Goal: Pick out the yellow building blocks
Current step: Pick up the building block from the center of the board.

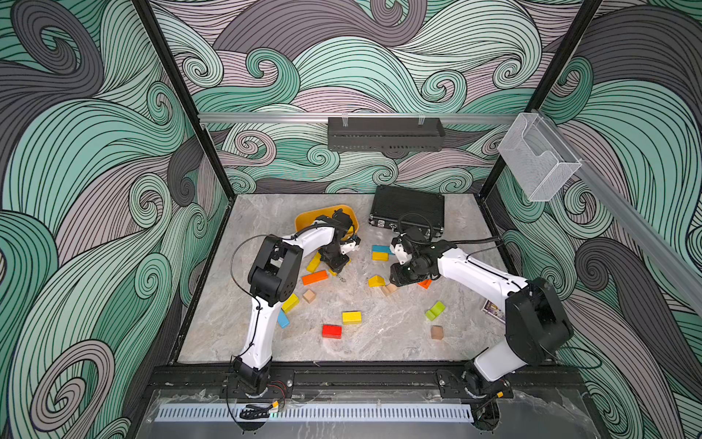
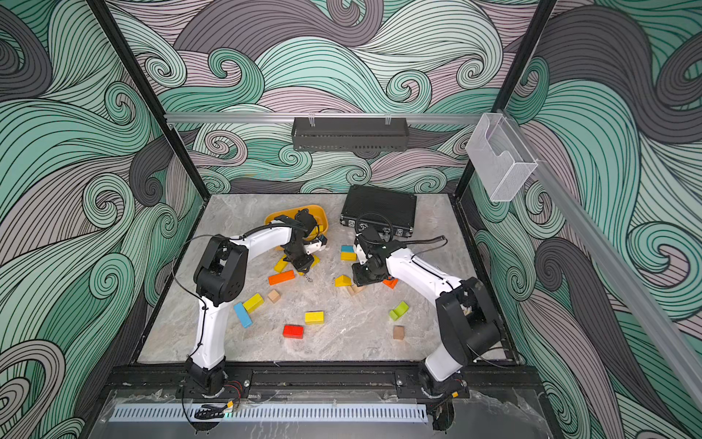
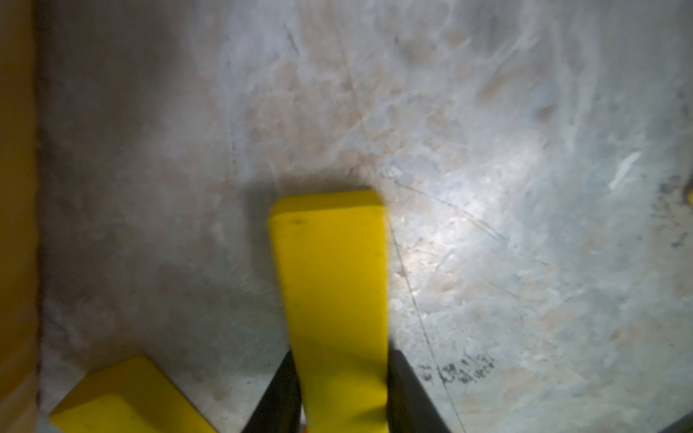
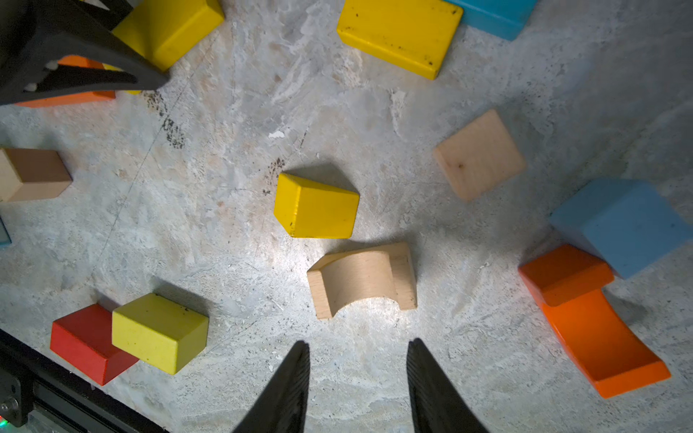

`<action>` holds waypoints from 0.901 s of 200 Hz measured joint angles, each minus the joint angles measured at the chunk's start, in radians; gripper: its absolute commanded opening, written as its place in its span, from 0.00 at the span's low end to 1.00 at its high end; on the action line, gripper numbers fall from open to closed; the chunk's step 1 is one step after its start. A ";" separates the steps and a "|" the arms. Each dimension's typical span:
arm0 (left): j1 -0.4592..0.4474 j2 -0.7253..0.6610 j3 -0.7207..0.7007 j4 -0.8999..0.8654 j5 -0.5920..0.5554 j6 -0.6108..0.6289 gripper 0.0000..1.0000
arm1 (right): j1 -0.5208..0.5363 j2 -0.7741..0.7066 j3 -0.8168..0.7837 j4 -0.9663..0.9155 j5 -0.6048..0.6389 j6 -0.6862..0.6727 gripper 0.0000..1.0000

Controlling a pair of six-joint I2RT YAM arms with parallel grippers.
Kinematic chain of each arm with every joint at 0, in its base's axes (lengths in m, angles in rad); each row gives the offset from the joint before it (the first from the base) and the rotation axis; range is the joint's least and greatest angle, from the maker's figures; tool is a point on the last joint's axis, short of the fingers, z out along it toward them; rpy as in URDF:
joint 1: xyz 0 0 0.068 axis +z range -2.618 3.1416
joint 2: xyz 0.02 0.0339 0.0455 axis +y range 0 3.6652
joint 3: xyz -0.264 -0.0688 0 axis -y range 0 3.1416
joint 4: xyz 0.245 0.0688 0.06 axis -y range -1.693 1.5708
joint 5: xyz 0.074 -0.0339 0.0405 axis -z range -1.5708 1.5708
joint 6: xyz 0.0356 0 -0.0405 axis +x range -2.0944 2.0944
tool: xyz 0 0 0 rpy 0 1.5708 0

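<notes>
Long bright-yellow bar [image 3: 330, 285] clamped in the left gripper [image 3: 343, 375]; right gripper [image 4: 358, 348] parted, empty, over scuffed marble table [image 1: 399, 338], swirly walls [image 1: 342, 76] around.

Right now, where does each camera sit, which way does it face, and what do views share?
Top view: high above the robot's base, facing down toward the back wall; table, left arm, right arm.
Top view: beside it, same direction; tub, both arms.
Left wrist: on the left arm, facing down; left gripper shut on a yellow bar.
Right wrist: on the right arm, facing down; right gripper open, yellow wedge ahead.
Shared: that wedge shows in both top views.
</notes>
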 measured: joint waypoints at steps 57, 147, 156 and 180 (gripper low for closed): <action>-0.002 0.000 0.001 -0.002 -0.008 0.005 0.10 | 0.000 -0.002 0.000 0.000 0.004 -0.021 0.46; -0.006 -0.002 0.029 -0.055 0.000 0.005 0.00 | 0.000 0.010 0.016 0.001 0.003 -0.061 0.46; -0.006 -0.006 0.037 -0.064 0.003 0.004 0.00 | 0.000 0.013 0.018 0.002 0.003 -0.065 0.47; -0.006 -0.031 0.077 -0.097 0.005 0.000 0.00 | 0.000 0.018 0.019 0.003 0.003 -0.078 0.47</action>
